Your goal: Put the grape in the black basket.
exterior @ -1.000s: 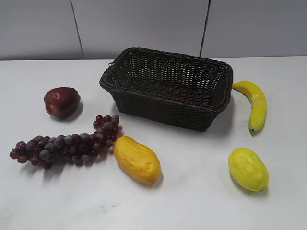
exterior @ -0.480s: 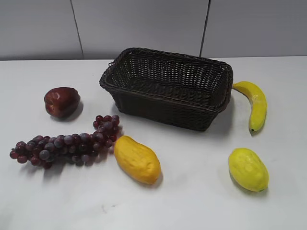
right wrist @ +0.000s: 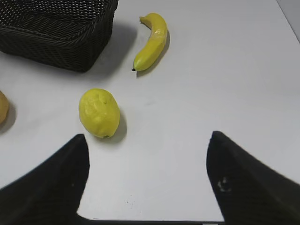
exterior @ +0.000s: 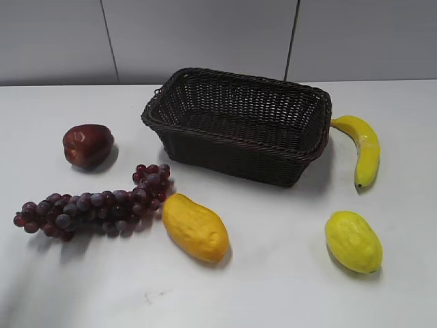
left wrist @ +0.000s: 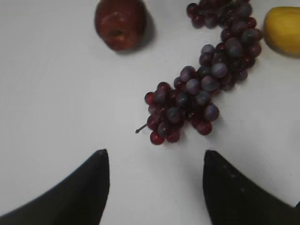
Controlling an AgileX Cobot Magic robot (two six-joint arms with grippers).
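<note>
The grape is a long bunch of dark purple and red grapes lying on the white table at the left, between the apple and the mango. It also shows in the left wrist view, with its stem end towards the gripper. The black basket stands empty at the back centre; its corner shows in the right wrist view. My left gripper is open and empty, above bare table just short of the bunch's stem end. My right gripper is open and empty over the table at the front right. Neither gripper shows in the exterior view.
A dark red apple lies left of the basket. A yellow-orange mango lies touching the bunch's right end. A banana lies right of the basket and a yellow lemon-like fruit at the front right.
A faint shadow has appeared at the lower left of the table in the exterior view. The fruits and the basket have not moved.
</note>
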